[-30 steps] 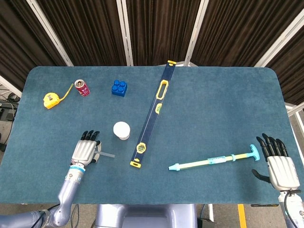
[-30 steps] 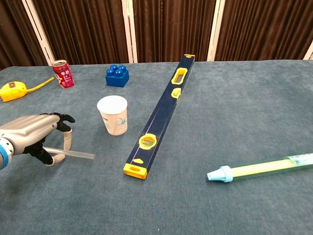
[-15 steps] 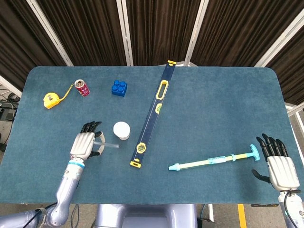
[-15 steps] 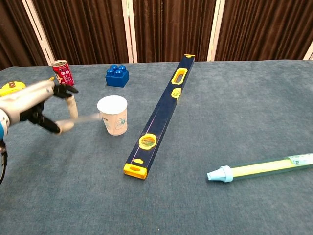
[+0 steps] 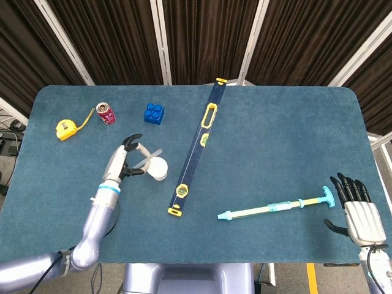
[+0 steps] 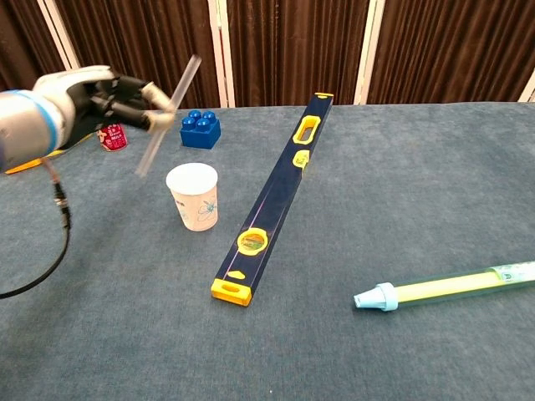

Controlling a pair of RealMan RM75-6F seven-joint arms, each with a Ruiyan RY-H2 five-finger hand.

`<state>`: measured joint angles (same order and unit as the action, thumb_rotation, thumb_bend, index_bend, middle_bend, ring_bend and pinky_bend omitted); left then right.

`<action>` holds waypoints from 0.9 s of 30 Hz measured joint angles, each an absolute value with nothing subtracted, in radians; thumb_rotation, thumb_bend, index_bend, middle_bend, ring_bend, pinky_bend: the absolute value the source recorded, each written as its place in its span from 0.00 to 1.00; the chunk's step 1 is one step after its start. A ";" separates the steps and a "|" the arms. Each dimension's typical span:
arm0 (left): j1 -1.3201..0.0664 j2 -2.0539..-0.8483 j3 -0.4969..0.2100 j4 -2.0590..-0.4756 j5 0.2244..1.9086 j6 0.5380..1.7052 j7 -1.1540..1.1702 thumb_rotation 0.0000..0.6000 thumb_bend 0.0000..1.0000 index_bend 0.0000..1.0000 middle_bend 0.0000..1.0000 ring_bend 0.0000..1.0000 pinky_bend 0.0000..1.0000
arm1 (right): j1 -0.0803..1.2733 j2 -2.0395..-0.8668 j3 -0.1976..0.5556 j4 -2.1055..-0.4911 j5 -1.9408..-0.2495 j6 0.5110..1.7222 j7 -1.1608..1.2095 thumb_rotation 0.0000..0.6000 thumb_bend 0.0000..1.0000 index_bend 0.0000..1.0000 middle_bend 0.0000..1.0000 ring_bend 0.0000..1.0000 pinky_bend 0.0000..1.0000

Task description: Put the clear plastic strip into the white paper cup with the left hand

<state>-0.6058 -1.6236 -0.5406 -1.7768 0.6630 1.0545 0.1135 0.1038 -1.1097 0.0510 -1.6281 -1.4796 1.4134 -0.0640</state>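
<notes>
My left hand (image 6: 104,98) (image 5: 125,160) is raised above the table, left of the white paper cup (image 6: 193,196) (image 5: 157,168). It pinches the clear plastic strip (image 6: 167,116) (image 5: 147,158), which slants steeply, its lower end hanging above and left of the cup's rim. The cup stands upright with its mouth open. My right hand (image 5: 360,211) is held above the table at the near right corner, fingers spread, holding nothing.
A long blue and yellow level (image 6: 277,190) lies diagonally right of the cup. A blue toy block (image 6: 200,129), a red can (image 5: 106,113) and a yellow tape measure (image 5: 68,128) sit behind. A turquoise and yellow pump tube (image 5: 275,207) lies near my right hand.
My left hand has lifted the strip off the table and swung up and right toward the cup. The strip has turned from lying flat to steeply tilted. My right hand has not moved.
</notes>
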 measured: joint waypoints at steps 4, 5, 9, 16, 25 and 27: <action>-0.644 -1.652 -0.571 -1.749 0.622 1.021 0.040 1.00 0.42 0.57 0.09 0.00 0.03 | 0.104 -1.108 0.050 -1.627 -1.482 1.412 -0.056 1.00 0.15 0.04 0.00 0.00 0.00; -0.647 -1.656 -0.572 -1.743 0.623 1.017 0.027 1.00 0.42 0.57 0.09 0.00 0.03 | 0.104 -1.108 0.049 -1.627 -1.482 1.412 -0.054 1.00 0.15 0.04 0.00 0.00 0.00; -0.654 -1.675 -0.567 -1.717 0.650 1.001 -0.024 1.00 0.42 0.57 0.09 0.00 0.03 | 0.105 -1.107 0.048 -1.627 -1.484 1.410 -0.052 1.00 0.15 0.04 0.00 0.00 0.00; -0.657 -1.697 -0.541 -1.676 0.684 0.986 -0.092 1.00 0.42 0.57 0.09 0.00 0.03 | 0.105 -1.107 0.047 -1.627 -1.484 1.410 -0.054 1.00 0.15 0.04 0.00 0.00 0.00; -0.647 -1.722 -0.506 -1.604 0.745 0.936 -0.202 1.00 0.42 0.52 0.06 0.00 0.02 | 0.105 -1.105 0.045 -1.630 -1.482 1.407 -0.054 1.00 0.15 0.04 0.00 0.00 0.00; -0.644 -1.726 -0.494 -1.587 0.765 0.926 -0.220 1.00 0.41 0.47 0.03 0.00 0.01 | 0.105 -1.104 0.045 -1.630 -1.482 1.407 -0.053 1.00 0.15 0.04 0.00 0.00 0.00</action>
<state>-0.6435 -1.7257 -0.4942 -1.5873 0.7652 0.9263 -0.2201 0.1051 -1.1045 0.0449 -1.6297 -1.4825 1.4068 -0.0531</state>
